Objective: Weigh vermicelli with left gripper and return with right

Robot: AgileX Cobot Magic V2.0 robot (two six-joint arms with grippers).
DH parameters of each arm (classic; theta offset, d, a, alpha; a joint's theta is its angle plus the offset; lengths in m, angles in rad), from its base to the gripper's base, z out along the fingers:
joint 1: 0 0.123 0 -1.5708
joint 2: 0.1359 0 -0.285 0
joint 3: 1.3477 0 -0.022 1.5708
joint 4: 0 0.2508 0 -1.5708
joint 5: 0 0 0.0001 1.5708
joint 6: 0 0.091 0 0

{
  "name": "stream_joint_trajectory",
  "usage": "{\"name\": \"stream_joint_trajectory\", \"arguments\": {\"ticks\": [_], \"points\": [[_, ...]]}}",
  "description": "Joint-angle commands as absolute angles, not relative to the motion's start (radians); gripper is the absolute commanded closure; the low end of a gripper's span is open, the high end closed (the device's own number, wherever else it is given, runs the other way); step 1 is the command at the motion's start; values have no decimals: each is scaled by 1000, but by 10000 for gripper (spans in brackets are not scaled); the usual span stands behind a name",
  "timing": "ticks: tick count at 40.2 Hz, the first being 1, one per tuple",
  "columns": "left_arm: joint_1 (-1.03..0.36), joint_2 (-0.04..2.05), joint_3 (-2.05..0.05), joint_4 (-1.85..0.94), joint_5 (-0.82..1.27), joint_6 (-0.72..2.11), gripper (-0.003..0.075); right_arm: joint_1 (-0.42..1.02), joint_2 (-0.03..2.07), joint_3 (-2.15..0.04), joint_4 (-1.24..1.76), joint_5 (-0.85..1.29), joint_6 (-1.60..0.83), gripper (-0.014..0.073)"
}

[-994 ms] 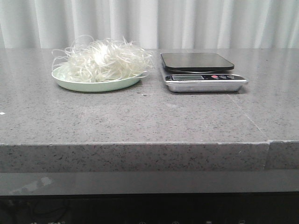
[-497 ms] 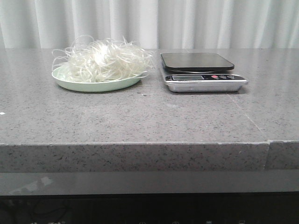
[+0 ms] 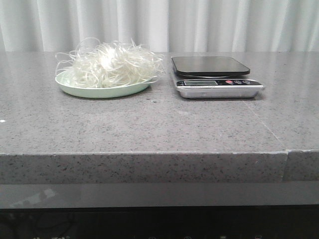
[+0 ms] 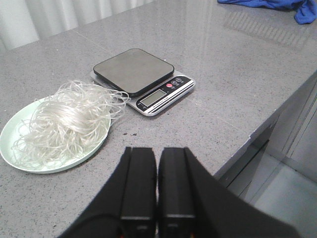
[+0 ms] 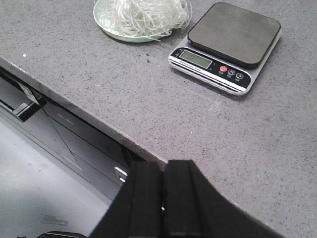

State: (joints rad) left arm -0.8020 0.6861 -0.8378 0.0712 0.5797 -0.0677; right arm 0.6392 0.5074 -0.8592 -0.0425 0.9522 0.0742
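Observation:
The vermicelli [image 3: 109,64] is a fluffy heap of thin white strands lying on a pale green plate [image 3: 99,91] at the table's back left. It also shows in the left wrist view as vermicelli [image 4: 64,121] and in the right wrist view as vermicelli [image 5: 146,15]. A kitchen scale [image 3: 215,75] with a dark platform stands to its right, nothing on it. My left gripper [image 4: 157,151] is shut and empty, short of the plate over the near table. My right gripper [image 5: 164,166] is shut and empty, above the table's front edge. Neither gripper shows in the front view.
The grey stone table [image 3: 149,124] has a seam [image 3: 266,127] running toward its front right. A blue cloth [image 4: 277,6] lies far off beyond the scale in the left wrist view. Below the front edge are dark drawer fronts [image 5: 54,134]. White curtains [image 3: 159,25] hang behind.

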Motion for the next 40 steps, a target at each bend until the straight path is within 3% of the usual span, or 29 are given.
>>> {"name": "stream_joint_trajectory", "arguments": {"ticks": [1, 10, 24, 40], "points": [[-770, 676, -859, 86, 502, -76, 566, 632, 511, -883, -54, 890, 78, 429], [-565, 581, -724, 69, 419, -76, 566, 632, 511, -883, -54, 890, 78, 429], [-245, 280, -339, 33, 268, -76, 566, 632, 511, -883, -54, 890, 78, 429], [-97, 23, -25, -40, 86, -76, 566, 632, 511, -883, -54, 890, 78, 429]]}}
